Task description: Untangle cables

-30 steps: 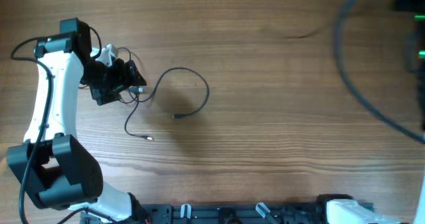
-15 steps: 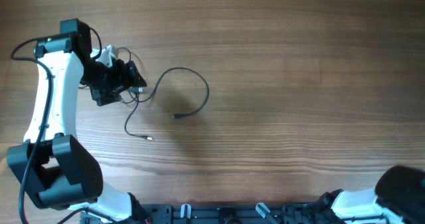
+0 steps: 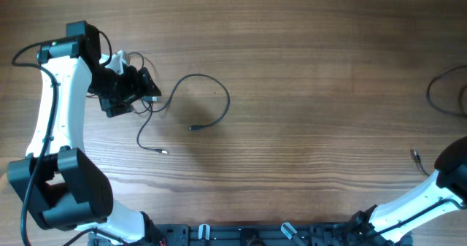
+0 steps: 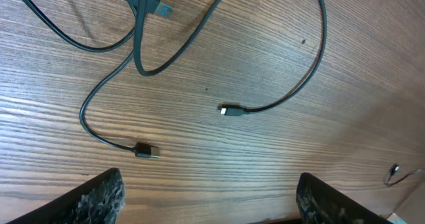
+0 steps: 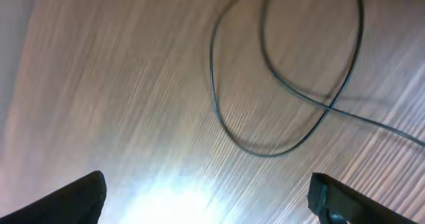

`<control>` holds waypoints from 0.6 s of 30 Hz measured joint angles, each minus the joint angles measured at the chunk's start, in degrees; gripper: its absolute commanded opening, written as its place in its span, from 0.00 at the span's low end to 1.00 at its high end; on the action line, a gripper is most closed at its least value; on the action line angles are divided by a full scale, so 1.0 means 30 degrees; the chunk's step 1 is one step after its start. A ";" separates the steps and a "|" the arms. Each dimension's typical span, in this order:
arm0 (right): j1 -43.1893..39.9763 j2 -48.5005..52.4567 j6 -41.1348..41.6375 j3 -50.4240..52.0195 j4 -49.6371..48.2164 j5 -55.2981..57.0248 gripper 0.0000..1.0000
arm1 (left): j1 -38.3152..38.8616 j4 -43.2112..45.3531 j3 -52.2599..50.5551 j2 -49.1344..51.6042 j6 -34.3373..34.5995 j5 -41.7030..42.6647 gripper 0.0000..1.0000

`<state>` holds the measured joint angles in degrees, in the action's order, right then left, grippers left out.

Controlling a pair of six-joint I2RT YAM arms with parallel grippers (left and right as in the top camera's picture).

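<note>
Thin black cables lie at the table's left: a small tangle beside my left gripper, a wide loop ending in a plug, and a strand ending in a second plug. In the left wrist view the same cables lie ahead of my left gripper, which is open with only bare wood between its fingers. Another black cable lies at the right edge, its plug near the right arm. My right gripper is open above that blurred cable loop.
The wooden table fills the overhead view. The arm mounts and a black rail run along the near edge. The left arm's own thicker cable hangs along its white link.
The right arm swung from the far right corner down to the near right corner and its gripper opened. A cable now lies on the table at the right edge. The left arm held still.
</note>
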<state>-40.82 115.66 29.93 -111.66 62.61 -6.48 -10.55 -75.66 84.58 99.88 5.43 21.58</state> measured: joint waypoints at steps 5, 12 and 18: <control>0.0189 0.0007 0.1792 0.0000 0.1603 -0.2229 0.95 | 0.0000 -0.0007 0.0000 0.0000 0.0000 -0.0007 0.85; 0.4401 0.0007 -0.7147 0.0000 0.3089 -0.6521 0.91 | 0.0000 0.0284 0.0000 0.0000 -0.0007 0.0000 0.84; 1.0280 0.0007 -1.4141 0.0000 0.4867 -0.7599 0.83 | 0.0000 0.0000 0.0000 0.0000 -0.0160 0.0000 0.82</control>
<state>-9.98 115.68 -12.49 -111.66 77.21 -29.28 -10.55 -75.66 84.58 99.88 4.95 21.58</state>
